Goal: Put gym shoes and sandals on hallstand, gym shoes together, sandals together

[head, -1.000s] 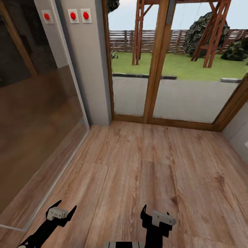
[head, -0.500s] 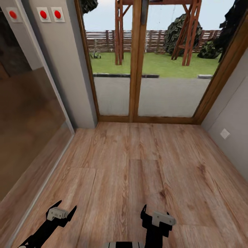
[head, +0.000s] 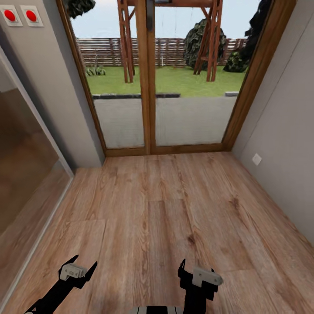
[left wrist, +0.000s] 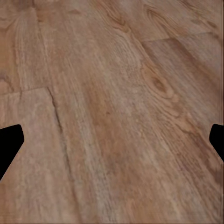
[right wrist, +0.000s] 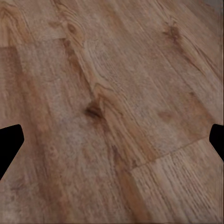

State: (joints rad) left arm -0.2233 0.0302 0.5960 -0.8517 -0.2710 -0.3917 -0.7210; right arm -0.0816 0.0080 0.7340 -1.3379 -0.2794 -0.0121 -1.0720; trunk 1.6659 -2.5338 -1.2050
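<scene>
one corridor floor [head: 174, 209] of warm brown wood-grain planks spreads from the robot's base up to a glazed door at 12 o'clock; no shoes, sandals or hallstand can be made out on it in these views. two grippers hang low over the planks: the left gripper [head: 78, 269] at about 7 o'clock and the right gripper [head: 195, 274] at about 6 o'clock, each dark with a pale block on top. in the left wrist view the left gripper's two black fingertips [left wrist: 10, 142] sit far apart at the frame's edges with bare floor between, so it is spread wide and holds nothing; the right wrist view shows the same for the right gripper's fingertips [right wrist: 9, 142], splayed and carrying nothing.

around: one wood-framed double glass door [head: 148, 78] with two panes, a lawn and fence beyond it. two red round buttons [head: 19, 15] on white plates sit on the grey wall at 10 o'clock. one glass panel [head: 26, 174] runs along 9 o'clock. one white outlet plate [head: 257, 159] sits on the grey wall at 2 o'clock.
</scene>
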